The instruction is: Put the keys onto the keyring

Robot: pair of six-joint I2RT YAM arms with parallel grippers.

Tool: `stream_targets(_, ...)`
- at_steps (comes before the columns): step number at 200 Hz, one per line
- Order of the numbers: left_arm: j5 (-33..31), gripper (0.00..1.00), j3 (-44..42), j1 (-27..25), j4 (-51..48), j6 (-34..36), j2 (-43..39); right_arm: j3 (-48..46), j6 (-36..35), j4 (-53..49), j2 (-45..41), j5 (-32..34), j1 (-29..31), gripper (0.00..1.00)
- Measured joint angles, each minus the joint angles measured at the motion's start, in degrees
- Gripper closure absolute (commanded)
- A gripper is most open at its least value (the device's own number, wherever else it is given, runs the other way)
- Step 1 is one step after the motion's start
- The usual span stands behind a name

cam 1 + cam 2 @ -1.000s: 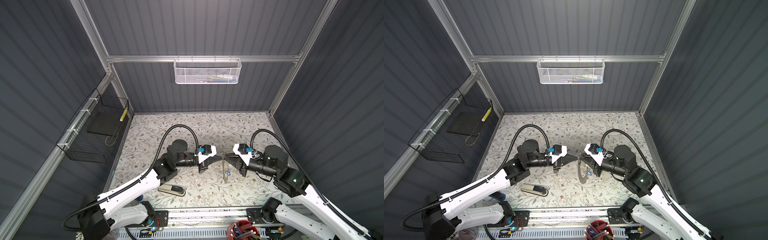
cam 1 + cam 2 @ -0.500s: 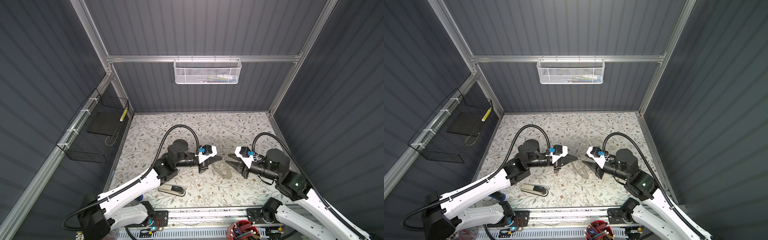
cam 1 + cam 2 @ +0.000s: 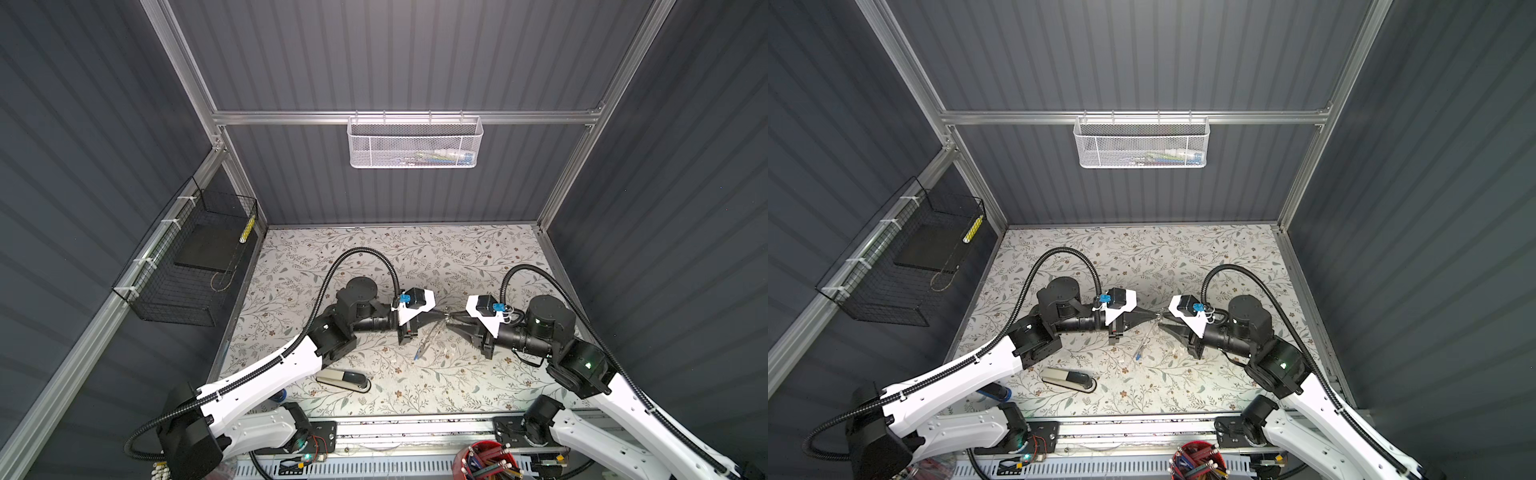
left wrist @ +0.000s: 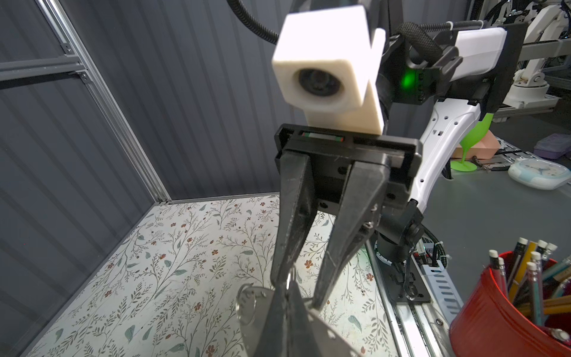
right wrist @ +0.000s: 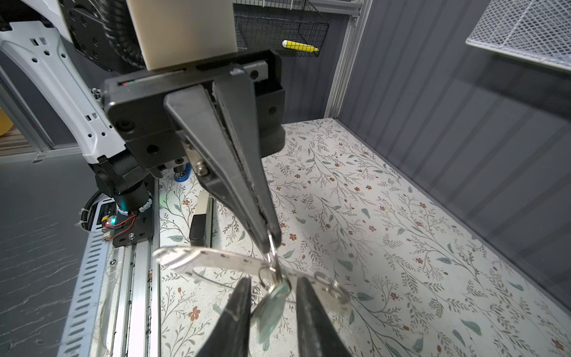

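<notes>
Above floral tabletop (image 3: 457, 257), arms (image 3: 374, 322) level and facing, left fingers (image 5: 241, 160) clenched on keyring (image 5: 216, 259), right fingers (image 4: 293, 216) parted around mint-tagged key (image 5: 272, 306)

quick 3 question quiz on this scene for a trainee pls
1. True or false: the left gripper is shut on the keyring.
2. What lies on the table by the left arm? A) stapler B) scissors C) mug
3. Fill in: the tag between the open fingers of the right gripper is ____ in colour.
Key: 1 true; 2 A; 3 mint-green.
</notes>
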Motion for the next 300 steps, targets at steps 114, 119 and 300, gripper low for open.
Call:
stream_targets(114, 1.5, 0.98, 0.0, 0.2, -0.5, 0.2, 0.0, 0.0, 0.5, 1.7, 0.2, -1.0, 0.0, 1.0)
stream_targets(119, 1.5, 0.87, 0.1, 0.3, -0.8, 0.3, 0.0, 0.0, 0.5, 1.5, 0.2, -1.0, 0.0, 1.0)
stream_targets(300, -22.8, 0.62, 20.8, -7.5, -38.6, 25.9, 7.9, 18.1, -3.7, -28.4, 13.7, 5.0, 0.0, 1.0)
